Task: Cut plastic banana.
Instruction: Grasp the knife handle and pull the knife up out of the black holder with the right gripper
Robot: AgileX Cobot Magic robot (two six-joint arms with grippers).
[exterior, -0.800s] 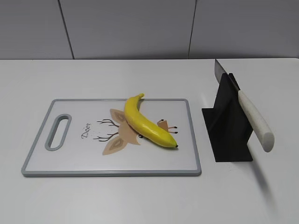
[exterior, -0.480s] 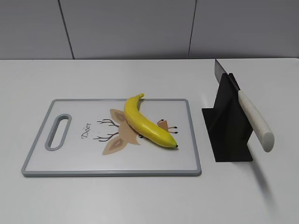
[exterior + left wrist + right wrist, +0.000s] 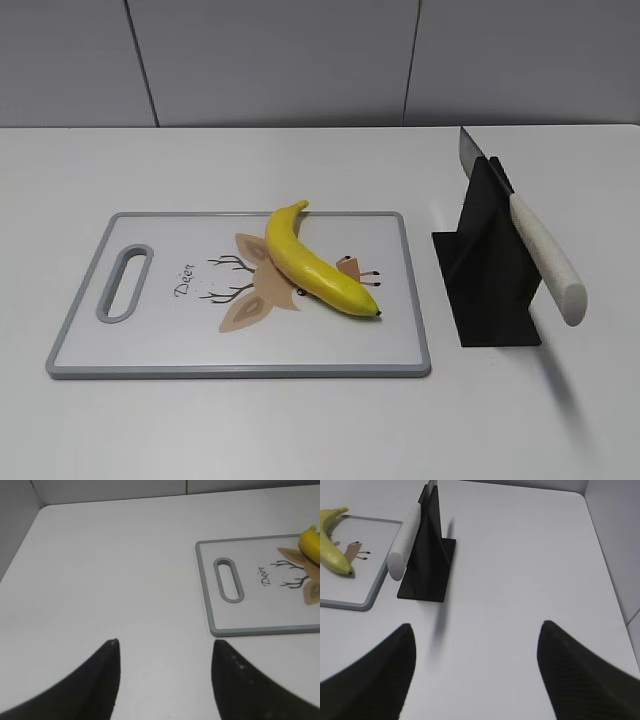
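On the board: the banana [image 3: 312, 266] lies slantwise across the cutting board [image 3: 160, 350], stem toward the far edge, dark tip pointing to the near right, its body over the printed deer drawing
Board: white with a grey rim and a slot handle at its left end, flat on the white table [image 3: 300, 430]
Knife: a knife [image 3: 540, 250] with a pale handle sits in a black stand [image 3: 490, 290] just right of the board, blade end up and away, handle slanting down toward the camera
Left claw: the left gripper [image 3: 165, 680] hangs over bare table well left of the board, its two dark fingers spread apart with nothing between them
Right claw: the right gripper [image 3: 475, 675] hovers over bare table near the stand, fingers wide apart and holding nothing
Contact: neither claw touches the banana, board or knife
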